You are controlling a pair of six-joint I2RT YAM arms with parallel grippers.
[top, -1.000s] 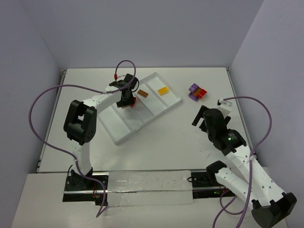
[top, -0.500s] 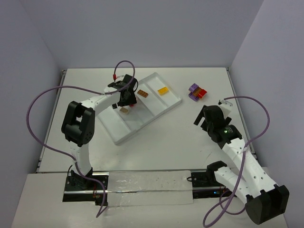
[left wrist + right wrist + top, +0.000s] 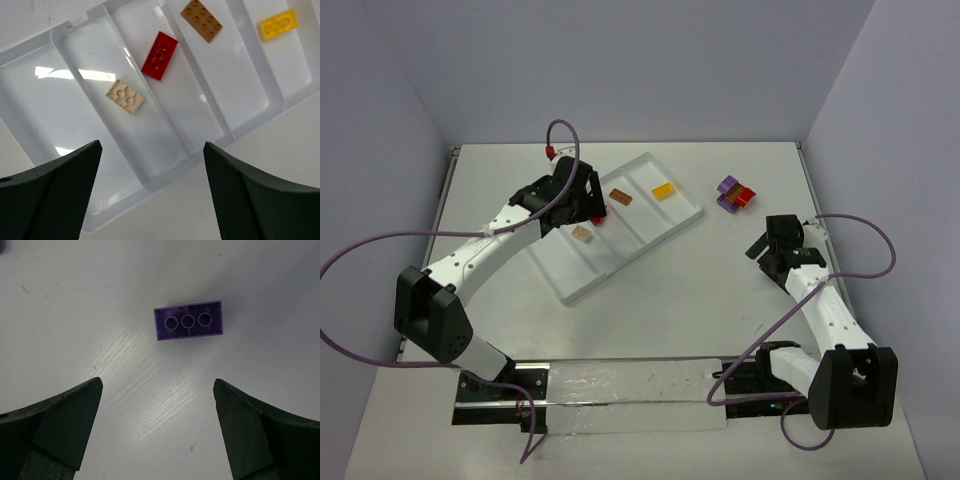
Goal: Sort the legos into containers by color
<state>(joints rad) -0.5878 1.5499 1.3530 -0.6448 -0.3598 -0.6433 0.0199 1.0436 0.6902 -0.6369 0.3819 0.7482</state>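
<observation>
The white tray (image 3: 572, 268) holds a tan lego (image 3: 584, 234), a red lego (image 3: 602, 211), a brown-orange lego (image 3: 620, 198) and a yellow lego (image 3: 663, 191), each in its own compartment. My left gripper (image 3: 582, 203) hovers open over the tray's left part. The left wrist view shows the tan (image 3: 125, 96), red (image 3: 160, 55), brown-orange (image 3: 201, 20) and yellow (image 3: 278, 24) legos beyond that open, empty gripper (image 3: 151, 147). My right gripper (image 3: 775, 240) is open and empty. In its wrist view a purple lego (image 3: 188, 320) lies underside up on the table ahead of the gripper (image 3: 157, 382).
A small pile of purple, red and brown-orange legos (image 3: 736, 195) sits on the table right of the tray, beyond the right gripper. A clear strip (image 3: 635, 395) lies along the near edge between the arm bases.
My left gripper opened and let the tan lego drop into the tray, then drew back to the left. My right gripper moved farther and to the right, toward the single purple lego.
</observation>
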